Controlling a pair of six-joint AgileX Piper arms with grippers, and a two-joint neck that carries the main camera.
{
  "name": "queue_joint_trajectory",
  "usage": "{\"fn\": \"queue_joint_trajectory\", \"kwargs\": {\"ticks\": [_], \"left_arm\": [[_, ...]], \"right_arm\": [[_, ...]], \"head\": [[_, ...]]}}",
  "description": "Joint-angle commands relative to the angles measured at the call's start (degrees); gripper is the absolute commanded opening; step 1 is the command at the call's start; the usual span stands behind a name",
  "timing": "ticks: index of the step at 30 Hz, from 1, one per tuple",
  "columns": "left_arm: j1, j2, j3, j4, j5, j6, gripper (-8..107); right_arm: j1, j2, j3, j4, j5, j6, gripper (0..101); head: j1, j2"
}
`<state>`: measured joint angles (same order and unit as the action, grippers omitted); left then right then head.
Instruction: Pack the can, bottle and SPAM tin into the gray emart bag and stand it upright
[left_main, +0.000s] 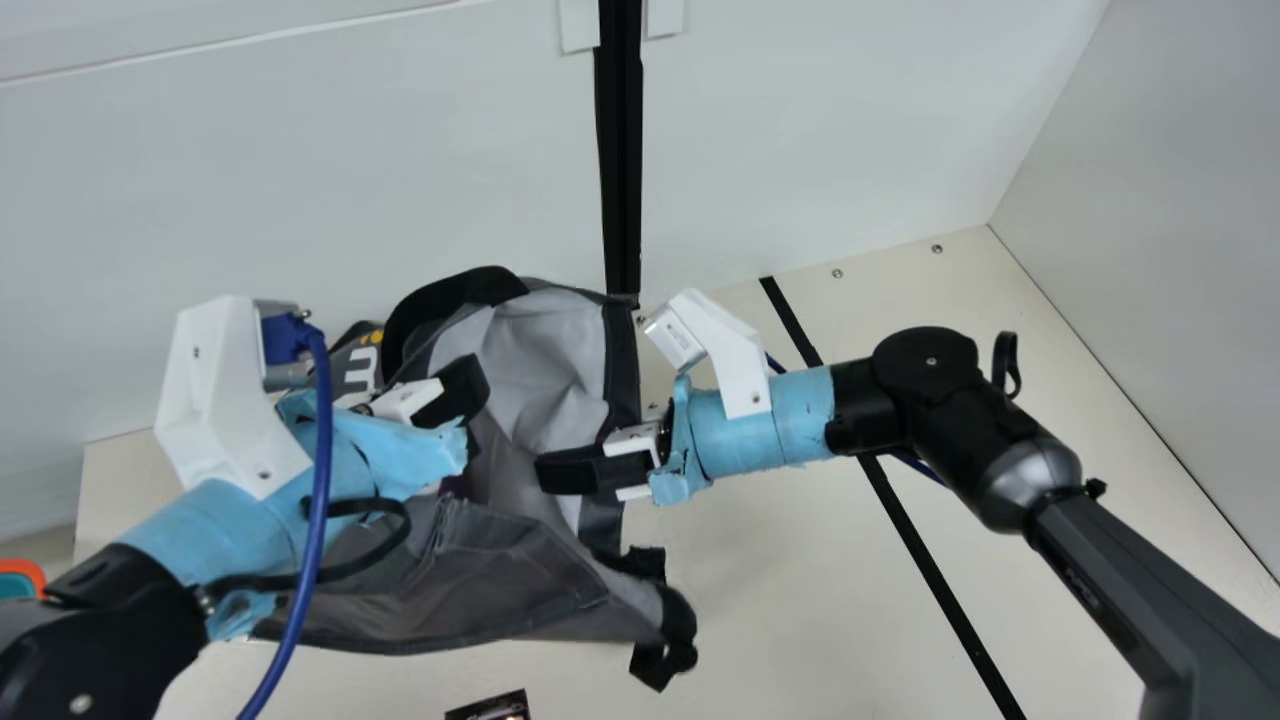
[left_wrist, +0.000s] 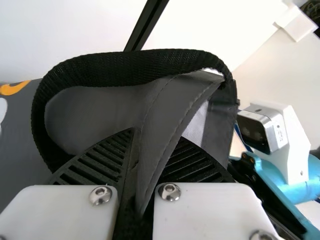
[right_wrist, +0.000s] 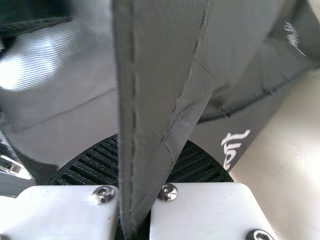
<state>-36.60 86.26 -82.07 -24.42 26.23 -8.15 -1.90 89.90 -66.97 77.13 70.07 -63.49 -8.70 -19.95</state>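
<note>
1. At the far left edge, one orange-rimmed teal item (left_main: 22, 572), only partly in frame.
2. The left gripper (left_main: 468, 395) is clenched on a gray fold of the bag's left rim, just beside one black webbing handle (left_main: 455, 296).
3. One gray emart bag (left_main: 545, 350) lies between the two grippers, touching both, its mouth spread open. A small purplish patch (left_main: 456, 487) shows within the mouth; I cannot tell what it is.
4. Near the bag's near side, apart from it, sits one dark printed item (left_main: 490, 707), cut by the frame.
5. The right gripper (left_main: 545, 472) pinches the bag's right rim.
6. A second black handle (left_main: 680, 620) hangs at the near right corner.
</note>
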Motion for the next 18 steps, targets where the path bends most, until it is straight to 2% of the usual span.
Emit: {"fn": "queue_joint_trajectory", "kwargs": {"ticks": [1, 8, 18], "left_arm": [[-0.37, -0.09, -0.25, 1.31, -0.14, -1.11, -8], [-1.59, -0.66, -1.31, 2.34, -0.08, -1.44, -8], [-0.56, -2.66, -2.24, -2.03, 1.9, 4.84, -8]], "right_arm": [[-0.12, -1.49, 0.04, 0.71, -0.17, 0.56, 0], [-0.92, -6.37, -0.4, 1.72, -0.17, 3.27, 0], [-2.97, -12.73, -2.25, 1.78, -0.17, 7.54, 0]], "head": [[-1.3, -0.05], [-1.3, -0.05], [-1.3, -0.05]]}}
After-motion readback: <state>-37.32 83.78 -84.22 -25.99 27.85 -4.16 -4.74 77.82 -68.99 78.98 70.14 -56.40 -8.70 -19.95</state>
